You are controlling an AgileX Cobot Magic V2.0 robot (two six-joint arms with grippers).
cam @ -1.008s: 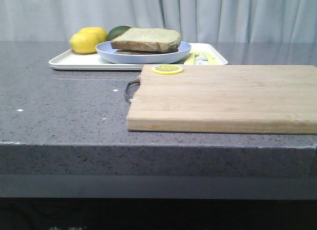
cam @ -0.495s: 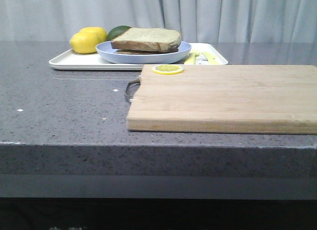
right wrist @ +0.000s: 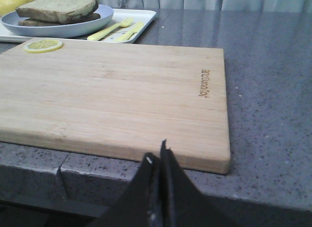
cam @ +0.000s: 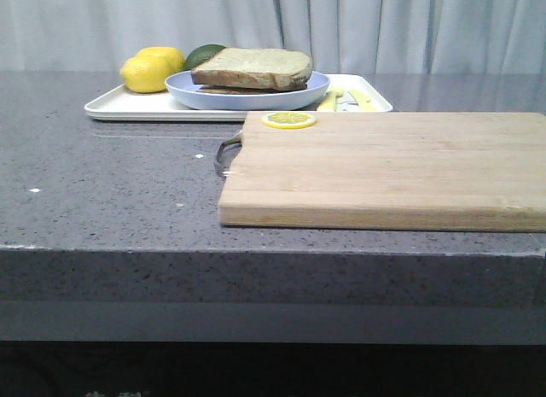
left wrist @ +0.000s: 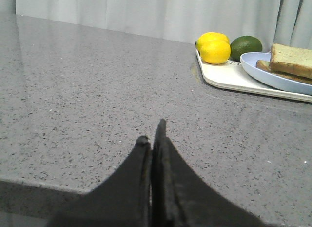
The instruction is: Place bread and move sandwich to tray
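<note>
On the far left of the grey speckled bench [cam: 111, 183], two lemons [cam: 152, 70] and a dark green fruit [cam: 203, 54] are seen at the left end of the white tray [cam: 111, 106]; the green fruit is half hidden behind the sandwich and plate in the front view, while the left wrist view shows it whole, just beside the lemons. The pale blue plate [cam: 247, 96] rests on the tray, and on it lies the sandwich [cam: 252, 69], its upper bread [cam: 256, 62] stacked on a lower slice; the filling cannot be made out in any view. To the right of the plate, a yellow fork [right wrist: 113, 28] and a second yellow utensil [right wrist: 129, 31] lie on the tray; they are clear in the right wrist view and from the front. Nearer the camera, the wooden cutting board [cam: 384, 166] is laid on the bench, touching or just short of the tray, with a lemon slice [cam: 288, 119] at its far left corner; a maker's mark on the board is shown only by the right wrist camera. Neither arm appears in the front view; the left pincer [left wrist: 151, 138] is seen pressed together above bare bench, and the right pincer [right wrist: 156, 156] is likewise pressed together, empty, at the board's near edge.
</note>
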